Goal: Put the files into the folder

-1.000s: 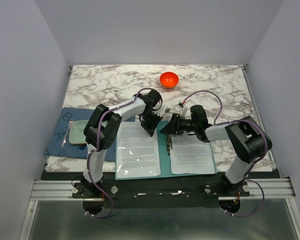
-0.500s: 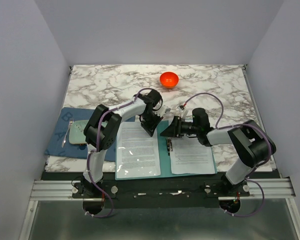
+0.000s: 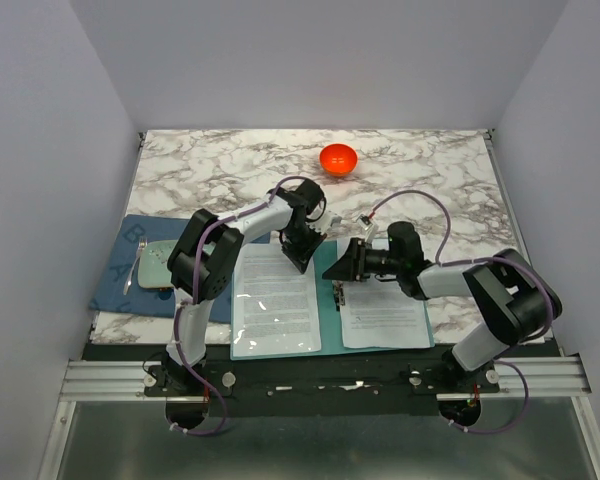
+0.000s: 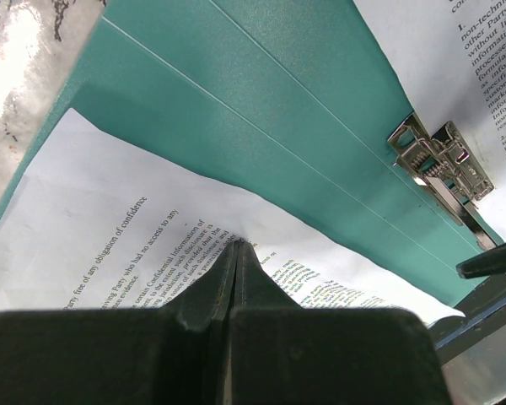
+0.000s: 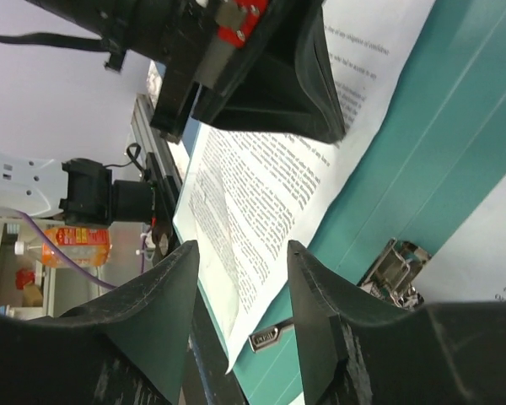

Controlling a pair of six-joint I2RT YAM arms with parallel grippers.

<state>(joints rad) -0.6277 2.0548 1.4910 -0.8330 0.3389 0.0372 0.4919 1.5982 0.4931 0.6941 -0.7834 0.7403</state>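
Teal folder (image 3: pixel 328 312) open on desk (image 3: pixel 220 165), files (image 3: pixel 275 300) inside. Left gripper (image 4: pixel 236 245): jaws together, tips on sheet. Right gripper (image 5: pixel 243 253): jaws apart, near metal clip (image 5: pixel 395 272).

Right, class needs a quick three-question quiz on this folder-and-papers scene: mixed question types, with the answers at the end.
1. True or false: the left hand is closed, its tips on a printed sheet.
2. The metal clip sits on the folder: A near its middle fold; B at its left edge; C at a far corner.
3. Fill in: the right hand is ___.
Key: 1 true; 2 A; 3 open.
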